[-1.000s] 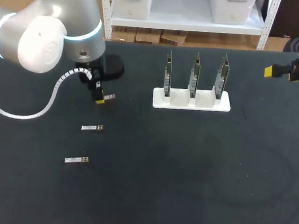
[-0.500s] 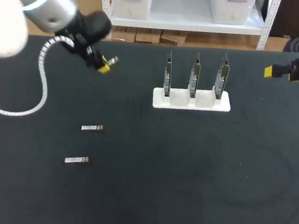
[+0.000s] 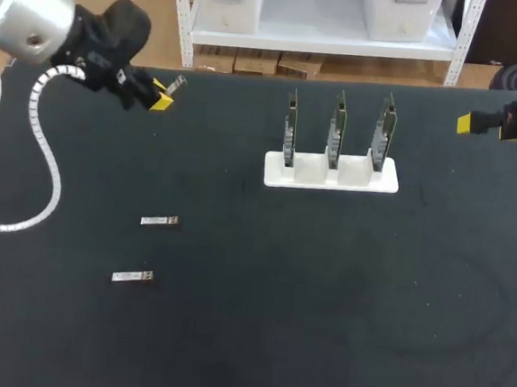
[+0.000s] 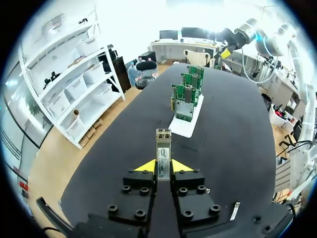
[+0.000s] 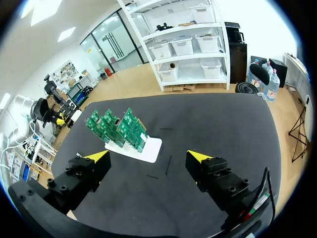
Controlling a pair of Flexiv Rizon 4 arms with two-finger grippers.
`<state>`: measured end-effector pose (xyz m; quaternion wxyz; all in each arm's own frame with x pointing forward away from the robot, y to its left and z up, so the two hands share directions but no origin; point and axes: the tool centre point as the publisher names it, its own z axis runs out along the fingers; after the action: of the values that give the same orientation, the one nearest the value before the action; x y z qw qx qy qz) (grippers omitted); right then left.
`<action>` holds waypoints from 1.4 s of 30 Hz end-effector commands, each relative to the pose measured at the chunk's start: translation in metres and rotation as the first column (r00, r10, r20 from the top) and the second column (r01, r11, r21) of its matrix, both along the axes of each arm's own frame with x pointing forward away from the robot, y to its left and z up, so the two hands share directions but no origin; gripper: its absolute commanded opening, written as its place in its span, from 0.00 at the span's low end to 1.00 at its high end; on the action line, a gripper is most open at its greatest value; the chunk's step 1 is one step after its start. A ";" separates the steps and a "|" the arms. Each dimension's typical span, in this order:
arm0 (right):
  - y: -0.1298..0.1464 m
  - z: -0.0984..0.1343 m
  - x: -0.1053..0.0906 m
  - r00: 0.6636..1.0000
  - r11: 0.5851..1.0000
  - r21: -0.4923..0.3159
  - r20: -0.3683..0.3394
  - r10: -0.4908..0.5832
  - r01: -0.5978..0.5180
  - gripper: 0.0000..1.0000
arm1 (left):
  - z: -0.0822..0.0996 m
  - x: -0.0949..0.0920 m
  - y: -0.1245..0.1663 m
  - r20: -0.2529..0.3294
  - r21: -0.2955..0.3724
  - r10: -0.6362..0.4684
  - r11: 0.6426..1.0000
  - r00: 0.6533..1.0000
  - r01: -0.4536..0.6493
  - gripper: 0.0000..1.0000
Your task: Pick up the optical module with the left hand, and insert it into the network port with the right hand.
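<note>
Here the left tool (image 4: 163,166) clamps the module (image 4: 163,148) above the desk's (image 3: 322,299) far left corner, so pick-up looks done; next comes a handover to the right tool (image 5: 148,157), spread empty at the far right edge, then insertion into the circuit cards (image 3: 337,128).

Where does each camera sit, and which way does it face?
Head view: above and behind, looking down on the table; left arm at left, right gripper at right edge.
Left wrist view: on that wrist, looking along the left gripper, shut on the optical module, toward the card stand.
Right wrist view: on that wrist, past its open fingers, toward the card stand.
All three share the card stand.
</note>
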<state>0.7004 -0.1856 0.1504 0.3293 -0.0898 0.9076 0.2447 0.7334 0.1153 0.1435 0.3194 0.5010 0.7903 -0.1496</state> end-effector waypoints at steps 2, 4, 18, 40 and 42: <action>0.001 0.000 -0.001 1.000 1.000 -0.004 0.000 -0.005 0.005 1.00 | 0.006 -0.008 -0.002 0.023 -0.153 -0.020 0.988 1.000 0.023 0.00; 0.001 0.000 -0.001 1.000 1.000 -0.004 0.000 -0.005 0.005 1.00 | 0.014 -0.012 -0.013 0.035 -0.169 -0.039 0.985 0.999 0.044 0.00; 0.001 0.000 -0.001 1.000 1.000 -0.004 0.000 -0.005 0.005 1.00 | 0.040 -0.038 -0.070 0.046 -0.315 -0.173 0.932 0.984 0.178 0.00; 0.001 0.000 -0.001 1.000 1.000 -0.004 0.000 -0.005 0.005 1.00 | 0.042 -0.035 -0.083 0.034 -0.346 -0.100 0.932 0.994 0.105 0.00; 0.001 0.000 -0.001 1.000 1.000 -0.004 0.000 -0.005 0.005 1.00 | 0.041 -0.036 -0.088 0.032 -0.354 -0.090 0.930 0.995 0.096 0.00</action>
<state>0.7004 -0.1858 0.1504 0.3293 -0.0897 0.9075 0.2447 0.6992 0.0308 0.1867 0.3956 0.4779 0.7242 -0.3011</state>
